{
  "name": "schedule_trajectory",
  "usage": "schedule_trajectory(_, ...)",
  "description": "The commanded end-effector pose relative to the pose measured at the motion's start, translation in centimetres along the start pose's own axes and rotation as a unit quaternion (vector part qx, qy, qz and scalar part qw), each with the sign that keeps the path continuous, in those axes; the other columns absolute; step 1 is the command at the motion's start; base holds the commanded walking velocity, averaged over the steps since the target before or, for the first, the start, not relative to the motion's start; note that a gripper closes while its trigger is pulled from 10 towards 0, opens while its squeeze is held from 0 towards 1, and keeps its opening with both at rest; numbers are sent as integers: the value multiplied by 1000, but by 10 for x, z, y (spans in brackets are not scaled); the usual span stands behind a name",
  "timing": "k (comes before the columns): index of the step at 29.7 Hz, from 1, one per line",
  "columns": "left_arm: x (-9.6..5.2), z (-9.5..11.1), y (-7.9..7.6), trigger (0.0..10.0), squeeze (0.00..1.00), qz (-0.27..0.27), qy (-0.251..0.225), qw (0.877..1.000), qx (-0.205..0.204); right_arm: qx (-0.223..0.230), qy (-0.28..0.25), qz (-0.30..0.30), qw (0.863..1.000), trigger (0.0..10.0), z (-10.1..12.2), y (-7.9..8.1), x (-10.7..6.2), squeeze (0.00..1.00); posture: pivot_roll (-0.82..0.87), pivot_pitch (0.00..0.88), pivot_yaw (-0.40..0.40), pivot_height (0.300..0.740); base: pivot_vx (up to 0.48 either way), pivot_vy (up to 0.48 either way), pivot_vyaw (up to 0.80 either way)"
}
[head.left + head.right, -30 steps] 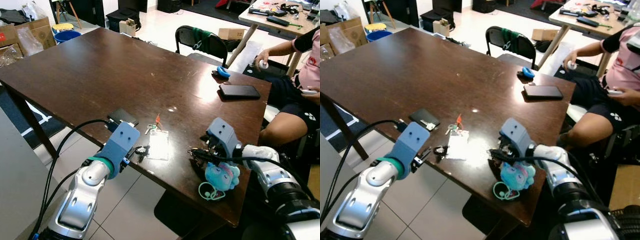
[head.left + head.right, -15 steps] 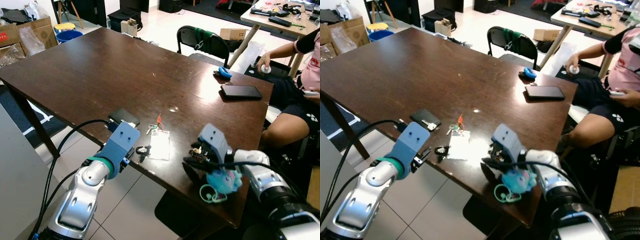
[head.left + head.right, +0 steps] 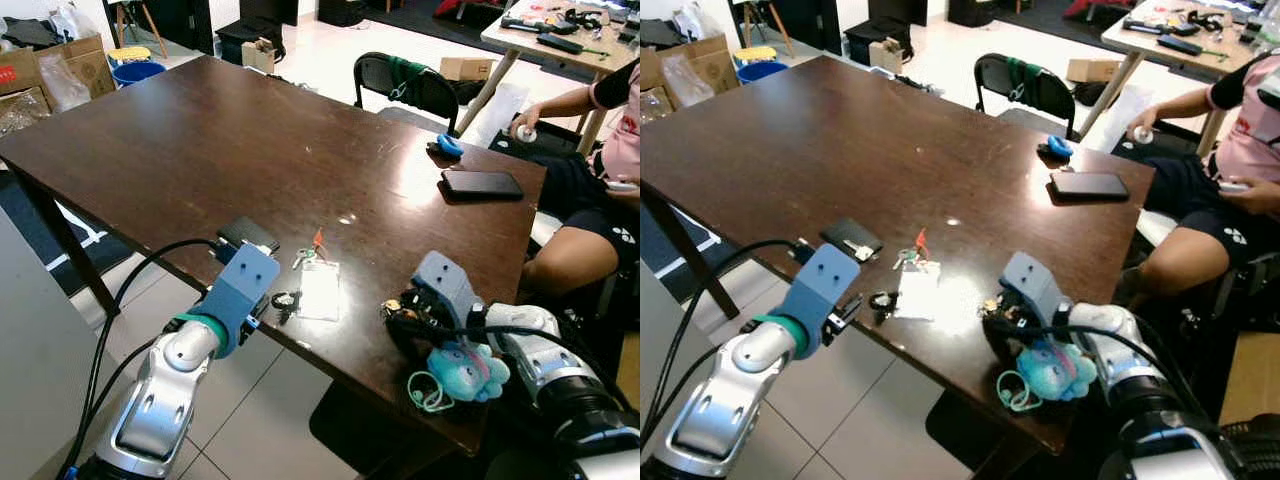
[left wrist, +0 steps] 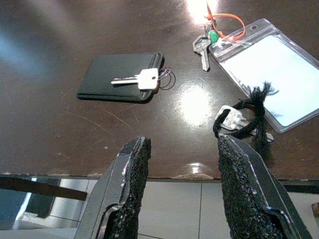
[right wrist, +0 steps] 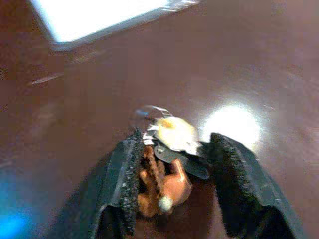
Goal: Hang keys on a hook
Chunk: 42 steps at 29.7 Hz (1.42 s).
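The right tool (image 3: 400,318) is low near the table (image 3: 200,140) edge, with the blue plush (image 3: 470,368) beside it. Its fingers straddle the keys (image 5: 172,139), narrowly apart, not yet clamped. The left tool (image 4: 182,191) hovers wide; lifting and hanging remain, no hook visible.

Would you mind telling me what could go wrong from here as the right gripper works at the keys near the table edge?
1. The right gripper straddles the keys and a small brown charm with its fingers apart; closing may catch only the charm.
2. The blue plush toy and its teal loop lie at the table's near edge beside that arm, so a nudge might knock them off.
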<state>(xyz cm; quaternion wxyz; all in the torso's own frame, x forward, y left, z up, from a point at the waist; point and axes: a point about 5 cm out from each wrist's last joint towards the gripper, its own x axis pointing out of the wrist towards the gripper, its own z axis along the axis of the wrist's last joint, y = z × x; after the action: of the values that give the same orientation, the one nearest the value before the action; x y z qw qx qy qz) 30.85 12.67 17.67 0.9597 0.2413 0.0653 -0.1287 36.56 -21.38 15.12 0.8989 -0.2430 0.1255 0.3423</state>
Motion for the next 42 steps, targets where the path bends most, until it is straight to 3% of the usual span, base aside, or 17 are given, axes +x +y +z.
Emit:
schedule_trajectory(1, -1, -3, -3, 10000, 0, -9, 6, 1000, -1, 15, 11, -18, 1000, 0, -6, 1, 2, 0, 70, 147, 57, 740, 0, 0, 0)
schedule_trajectory(18, -1, -4, -4, 10000, 0, -10, 6, 1000, -1, 34, -20, -58, 998, 0, 4, -5, 5, 0, 70, 139, 57, 740, 0, 0, 0)
schedule_trajectory(21, -1, -4, -4, 10000, 0, -10, 7, 1000, -1, 49, -52, -71, 995, 0, 13, -7, 6, 0, 70, 136, 57, 740, 0, 0, 0)
schedule_trajectory(23, -1, -4, -4, 10000, 0, -10, 7, 1000, -2, 81, -137, -93, 983, 0, 35, -13, 5, 0, 71, 130, 57, 740, 0, 0, 0)
schedule_trajectory(27, -1, -4, -4, 10000, 0, -10, 7, 1000, -2, 91, -167, -100, 977, 0, 43, -15, 4, 0, 71, 130, 57, 740, 0, 0, 0)
schedule_trajectory(28, -1, -5, -4, 10000, 0, -10, 7, 1000, -2, 99, -206, -106, 968, 10000, 55, -17, 2, 0, 69, 126, 60, 740, 0, 0, 0)
schedule_trajectory(30, -1, -4, -5, 10000, 0, -11, 6, 1000, -1, 110, -268, -129, 948, 10000, 76, -20, -4, 0, 67, 125, 60, 740, 0, 0, 0)
schedule_trajectory(31, -1, -4, -5, 10000, 0, -11, 6, 1000, -1, 110, -268, -129, 948, 10000, 76, -20, -4, 0, 67, 125, 60, 740, 0, 0, 0)
schedule_trajectory(32, -1, -3, -5, 10000, 0, -8, 2, 1000, -1, 118, -295, -142, 938, 10000, 85, -22, -7, 0, 67, 125, 60, 740, 0, 0, 0)
schedule_trajectory(38, 0, 2, -2, 10000, 0, 5, -15, 1000, -2, 123, -318, -158, 927, 10000, 91, -20, -9, 0, 65, 115, 57, 740, 0, 0, 0)
schedule_trajectory(42, 0, 5, 5, 10000, 0, 25, -33, 999, -1, 135, -317, -180, 922, 10000, 76, -6, -7, 0, 67, 118, 62, 740, 0, 0, 0)
